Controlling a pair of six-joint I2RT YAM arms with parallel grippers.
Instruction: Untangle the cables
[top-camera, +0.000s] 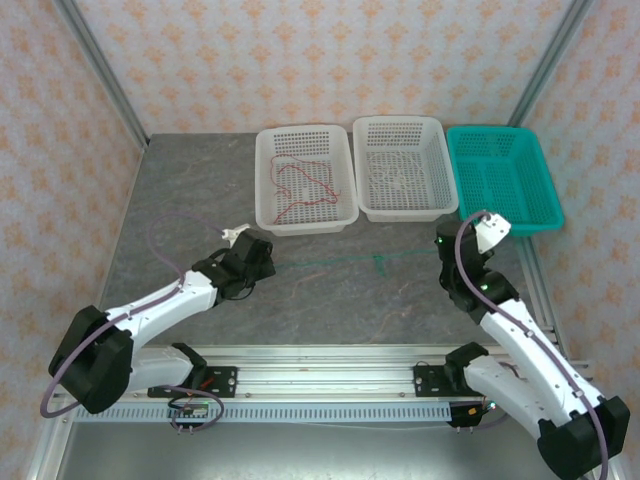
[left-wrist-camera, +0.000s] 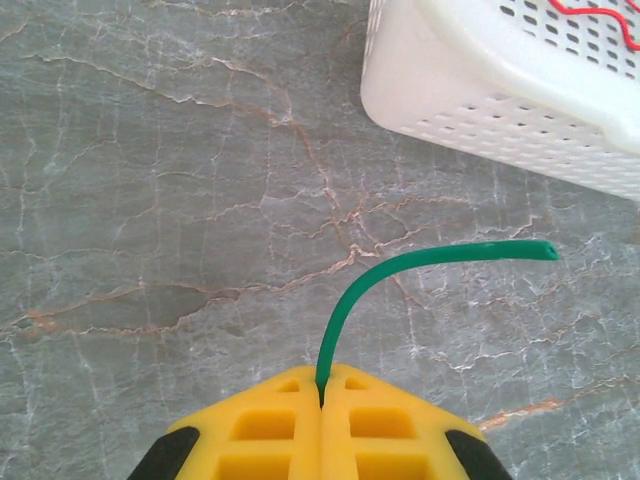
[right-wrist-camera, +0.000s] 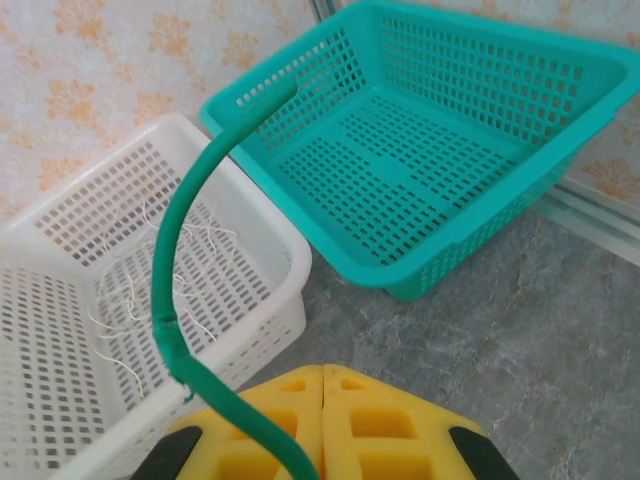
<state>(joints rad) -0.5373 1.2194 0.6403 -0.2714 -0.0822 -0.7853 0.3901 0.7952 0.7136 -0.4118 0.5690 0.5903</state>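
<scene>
A thin teal-green cable (top-camera: 330, 264) runs almost straight across the table between my two grippers, with a small knot (top-camera: 380, 262) right of its middle. My left gripper (top-camera: 270, 264) (left-wrist-camera: 322, 385) is shut on one end, and the short free tip (left-wrist-camera: 400, 265) curves away to the right. My right gripper (top-camera: 443, 249) (right-wrist-camera: 322, 372) is shut. The green cable (right-wrist-camera: 170, 260) crosses its left finger and rises in front of the baskets, and where the jaws pinch it is hidden. A red cable (top-camera: 300, 185) (left-wrist-camera: 590, 15) lies in the left white basket. A white cable (right-wrist-camera: 130, 300) lies in the middle one.
Three baskets stand in a row at the back: the left white basket (top-camera: 262, 180), the middle white basket (top-camera: 362, 170) (right-wrist-camera: 290, 250) and a teal basket (top-camera: 545, 200) (right-wrist-camera: 480, 240) at the right. The left basket's corner (left-wrist-camera: 480, 90) sits close ahead of my left gripper. Papered walls enclose the table.
</scene>
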